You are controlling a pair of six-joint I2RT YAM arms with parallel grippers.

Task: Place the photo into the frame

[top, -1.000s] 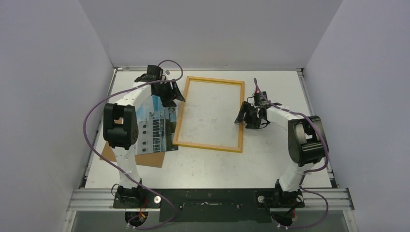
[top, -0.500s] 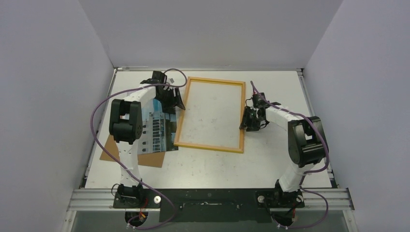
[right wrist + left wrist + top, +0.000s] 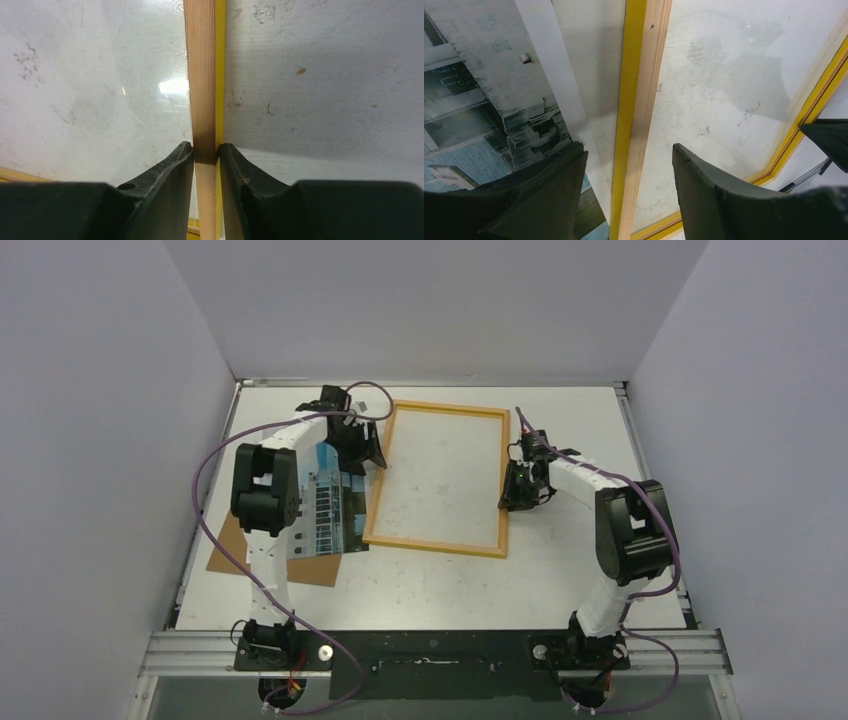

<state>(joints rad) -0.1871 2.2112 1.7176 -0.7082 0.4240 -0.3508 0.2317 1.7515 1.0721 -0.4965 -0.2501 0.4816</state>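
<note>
The frame (image 3: 450, 407) lies flat on the table (image 3: 560, 570), light wood side up, with yellow showing along its edges. The right gripper (image 3: 206, 154) is pinched onto its right rail, a finger pressed against each side. The left gripper (image 3: 629, 152) stands open astride the left rail, clear of it. The photo (image 3: 322, 510) lies building side up just left of the frame.

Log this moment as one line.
right jaws: shut on frame rail | left jaws: open astride opposite rail | photo: outside frame, left
</note>
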